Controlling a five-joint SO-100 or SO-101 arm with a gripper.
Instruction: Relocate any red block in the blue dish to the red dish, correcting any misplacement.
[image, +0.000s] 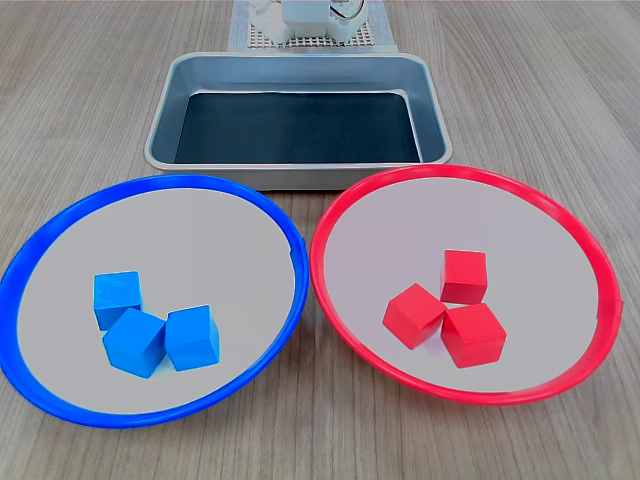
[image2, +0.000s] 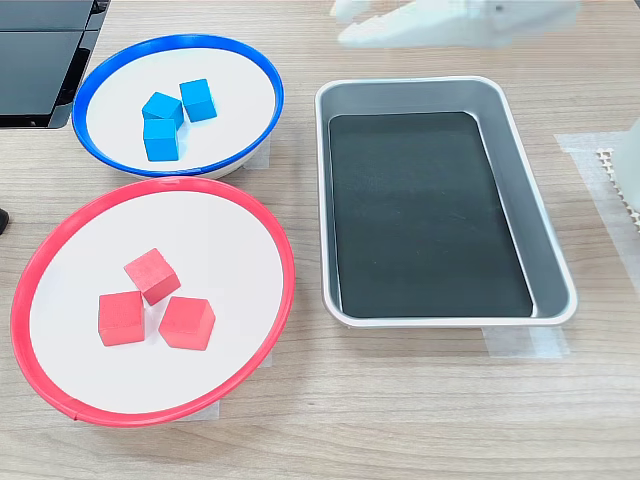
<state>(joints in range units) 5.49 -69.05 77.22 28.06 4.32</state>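
The blue dish (image: 287, 232) held three blue cubes (image: 164, 335) and no red cube. They sat clustered, touching one another, in the part of the dish towards the near tabletop edge in the first exterior view.

The red dish (image: 330, 215) held three red cubes; one red block (image: 464, 276) sat just behind the other two (image: 445, 323), all three touching in a tight group. Both exterior views agreed on these counts. The two dishes stood side by side on the wooden tabletop (image: 90, 90), rims nearly touching.

One rectangular metal tray (image: 432, 120) with a dark liner stood behind the dishes in the first exterior view; nothing lay in it.

The gripper (image2: 375, 22) appeared only as a pale, blurred shape at the top edge of the second exterior view, above the tray's end and well apart from both dishes. It appeared to carry nothing, but whether its jaws were parted or closed could not be determined. The arm's white base (image: 305, 20) stood at the tabletop's far edge in the first exterior view.
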